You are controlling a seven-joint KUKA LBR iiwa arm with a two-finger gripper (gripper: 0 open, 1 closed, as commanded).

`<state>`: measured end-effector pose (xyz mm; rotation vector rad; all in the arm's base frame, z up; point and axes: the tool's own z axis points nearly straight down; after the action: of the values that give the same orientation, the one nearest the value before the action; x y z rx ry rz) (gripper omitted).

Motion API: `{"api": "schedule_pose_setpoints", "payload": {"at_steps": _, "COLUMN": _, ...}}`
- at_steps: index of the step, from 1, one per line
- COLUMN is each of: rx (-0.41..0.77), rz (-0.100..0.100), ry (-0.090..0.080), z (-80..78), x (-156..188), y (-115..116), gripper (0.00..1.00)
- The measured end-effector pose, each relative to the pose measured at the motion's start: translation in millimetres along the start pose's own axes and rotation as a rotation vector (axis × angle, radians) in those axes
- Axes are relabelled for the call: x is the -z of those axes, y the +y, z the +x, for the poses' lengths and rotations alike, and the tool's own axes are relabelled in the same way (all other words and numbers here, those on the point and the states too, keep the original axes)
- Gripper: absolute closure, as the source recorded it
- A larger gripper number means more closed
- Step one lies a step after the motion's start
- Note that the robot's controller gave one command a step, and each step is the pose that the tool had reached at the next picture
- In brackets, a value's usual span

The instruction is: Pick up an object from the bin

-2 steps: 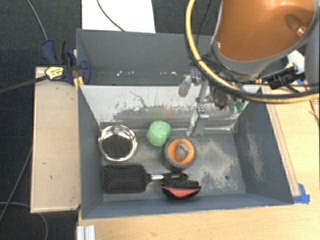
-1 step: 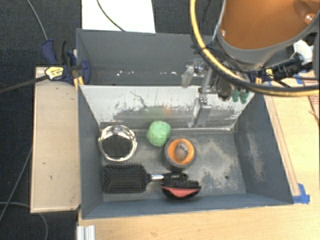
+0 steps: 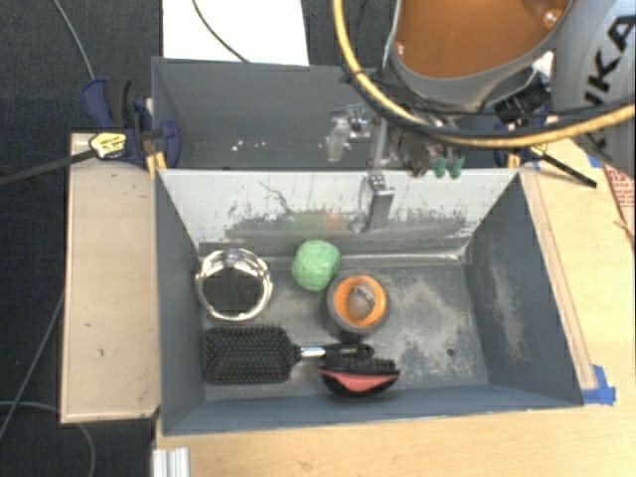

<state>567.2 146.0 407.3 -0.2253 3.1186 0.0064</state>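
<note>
1. Five loose things lie on the floor of the grey metal bin (image 3: pixel 517 296). The only writing we can read is "KA" on the arm's (image 3: pixel 608 53) grey housing.
2. We see the gripper (image 3: pixel 376 192) above the scratched back wall, touching nothing; whether it is open or closed we cannot tell.
3. Nearest to it is a green ball (image 3: pixel 316 264), rough-looking, at the foot of that wall.
4. Just beside the ball sits an orange roll in a grey ring (image 3: pixel 358 302).
5. To the left lies a round shiny metal strainer (image 3: pixel 233 284).
6. Along the front lie a black bristled hairbrush (image 3: pixel 248 354) and a red-and-black brush (image 3: pixel 360 374).
7. Above it all we see a glossy orange cover (image 3: pixel 477 13).
</note>
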Motion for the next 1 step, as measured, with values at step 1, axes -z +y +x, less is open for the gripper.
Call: {"api": "schedule_pose_setpoints", "payload": {"at_steps": 1, "rx": -0.044, "rz": -0.001, "ry": -0.007, "z": 19.3, "x": -18.2, "y": 9.7, "gripper": 0.0}}
